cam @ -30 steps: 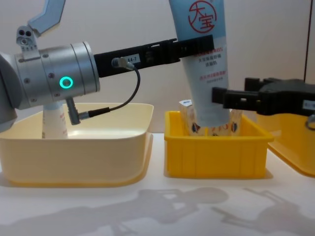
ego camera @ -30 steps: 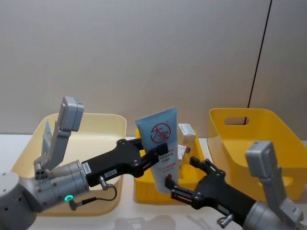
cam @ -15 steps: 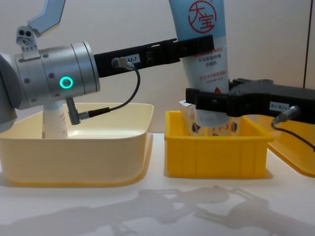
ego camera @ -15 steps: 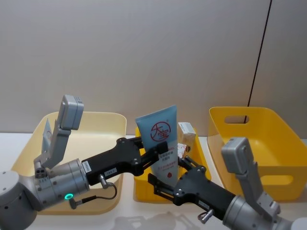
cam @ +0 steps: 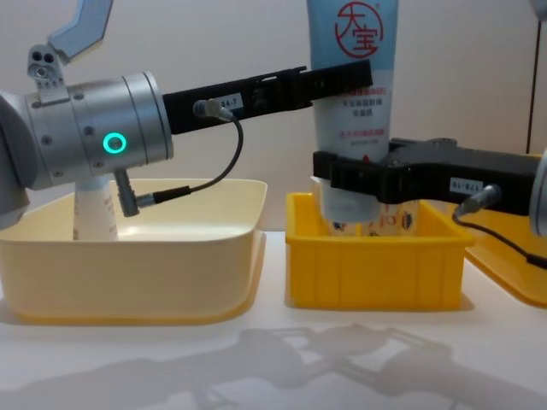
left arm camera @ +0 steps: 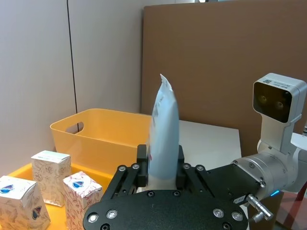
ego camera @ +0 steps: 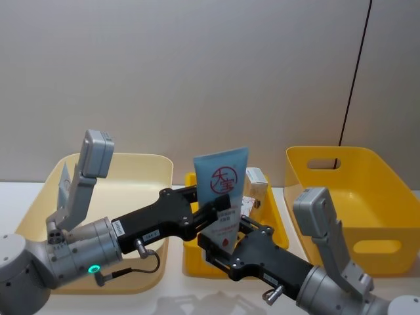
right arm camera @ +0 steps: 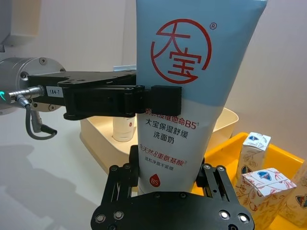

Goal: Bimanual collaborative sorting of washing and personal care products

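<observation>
Left gripper and right gripper both clamp one tube. Left wrist view reveals three cartons; chest view, a second tube in the pale bin.

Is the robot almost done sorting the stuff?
Not nearly. A standing tube sits in the pale bin already. The left gripper and right gripper both clamp the held tube, mid-handover. Cartons wait in the middle bin.

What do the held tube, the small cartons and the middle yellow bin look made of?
The tube looks like soft plastic, smooth, top flattened to a seam. The cartons seem printed paperboard with folded edges. The bin is probably rigid moulded plastic, slightly shiny.
</observation>
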You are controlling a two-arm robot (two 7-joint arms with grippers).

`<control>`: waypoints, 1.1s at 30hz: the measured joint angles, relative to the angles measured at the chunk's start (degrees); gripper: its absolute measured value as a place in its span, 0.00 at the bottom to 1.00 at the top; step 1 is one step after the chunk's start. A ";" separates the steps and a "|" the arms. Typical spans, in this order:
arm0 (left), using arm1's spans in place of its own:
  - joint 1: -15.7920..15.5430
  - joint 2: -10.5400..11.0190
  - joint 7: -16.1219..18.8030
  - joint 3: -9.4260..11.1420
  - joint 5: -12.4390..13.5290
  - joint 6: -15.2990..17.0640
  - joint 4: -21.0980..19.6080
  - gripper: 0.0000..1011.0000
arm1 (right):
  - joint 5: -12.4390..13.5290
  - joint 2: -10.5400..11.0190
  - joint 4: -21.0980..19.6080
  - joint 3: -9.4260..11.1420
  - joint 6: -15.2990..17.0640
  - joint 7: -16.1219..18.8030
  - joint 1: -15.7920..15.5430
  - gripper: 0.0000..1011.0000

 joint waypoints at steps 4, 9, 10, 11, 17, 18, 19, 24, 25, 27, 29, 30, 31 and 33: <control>0.00 -0.06 0.00 0.03 0.01 0.00 0.00 0.39 | -0.06 -0.12 0.10 -0.18 -0.07 0.11 0.13 0.60; 0.00 -0.05 0.00 0.02 0.01 0.00 0.00 0.54 | -0.10 -0.08 0.12 -0.20 -0.07 -0.16 0.15 0.58; 0.00 -0.05 0.00 0.03 0.01 0.00 0.00 0.58 | -0.15 -0.08 0.12 -0.18 -0.04 -0.38 0.14 0.57; 0.00 -0.05 0.00 0.03 0.01 0.00 0.00 0.62 | -0.20 -0.08 0.11 -0.14 0.00 -0.58 0.11 0.57; 0.00 -0.02 0.00 0.01 0.01 0.01 0.00 0.80 | -0.71 -0.13 -0.21 0.39 0.65 -2.33 -0.33 0.55; 0.00 -0.02 0.00 0.01 0.01 0.01 0.00 0.83 | -0.92 -0.14 -0.41 0.65 0.93 -3.04 -0.54 0.55; 0.00 -0.01 0.00 0.01 0.01 0.01 0.00 0.86 | -1.02 -0.14 -0.49 0.78 1.06 -3.37 -0.64 0.55; 0.00 0.00 0.00 0.01 0.01 0.01 0.00 0.99 | -1.92 -0.10 -1.10 1.94 1.83 -5.92 -1.43 0.55; 0.00 0.00 0.00 0.01 0.01 0.01 0.00 0.99 | -2.11 -0.08 -1.19 2.12 1.95 -6.42 -1.55 0.55; -0.01 0.00 0.00 0.01 0.01 0.01 0.00 0.99 | -2.61 -0.03 -1.47 2.71 2.20 -7.68 -1.99 0.55; 0.00 0.00 0.00 0.01 0.01 0.01 0.01 0.99 | -3.07 0.02 -1.73 3.41 2.32 -8.86 -2.36 0.55; 0.00 0.00 0.00 0.01 0.01 0.01 0.00 0.99 | -3.22 0.02 -1.78 3.54 2.35 -9.29 -2.43 0.55; 0.00 0.00 0.00 0.01 0.01 0.01 0.00 0.99 | -3.38 0.03 -1.88 3.86 2.36 -9.66 -2.58 0.55; 0.00 0.00 0.00 0.01 0.01 0.01 0.00 0.99 | -3.98 0.06 -2.08 4.52 2.36 -11.04 -2.87 0.55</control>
